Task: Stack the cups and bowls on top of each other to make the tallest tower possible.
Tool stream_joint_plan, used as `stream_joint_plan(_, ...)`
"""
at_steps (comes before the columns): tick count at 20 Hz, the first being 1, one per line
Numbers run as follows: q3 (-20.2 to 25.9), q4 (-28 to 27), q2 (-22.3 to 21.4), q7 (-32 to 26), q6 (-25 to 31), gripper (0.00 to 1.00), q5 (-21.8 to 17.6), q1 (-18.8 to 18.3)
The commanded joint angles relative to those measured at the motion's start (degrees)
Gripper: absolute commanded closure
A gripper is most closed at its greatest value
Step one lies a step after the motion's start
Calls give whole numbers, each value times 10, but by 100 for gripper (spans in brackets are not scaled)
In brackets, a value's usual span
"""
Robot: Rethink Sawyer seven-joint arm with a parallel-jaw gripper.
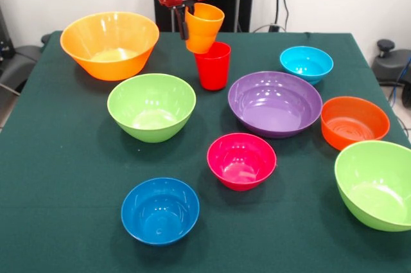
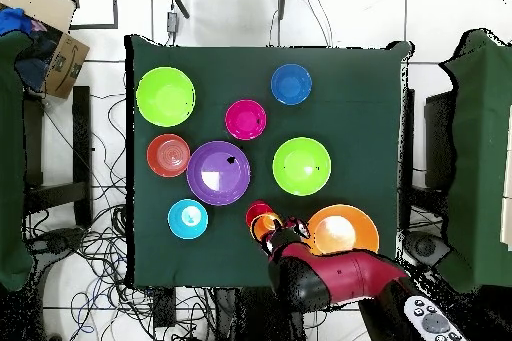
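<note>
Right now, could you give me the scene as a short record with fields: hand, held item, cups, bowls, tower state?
hand: shut on the orange cup
held item: orange cup, tilted, in the air just above the red cup
red cup: upright on the table
bowls: eight, all separate, including the large yellow-orange bowl and the purple bowl
tower state: nothing stacked yet

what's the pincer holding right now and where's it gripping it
The pincer holds the orange cup by its rim, tilted, just above the red cup.
</note>
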Motion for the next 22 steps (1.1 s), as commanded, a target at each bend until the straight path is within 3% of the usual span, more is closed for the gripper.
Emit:
stream_joint_plan(1, 47, -9, 22, 49, 61, 100, 9, 9)
stream_joint_plan(22, 52, -1, 16, 52, 64, 100, 15, 8)
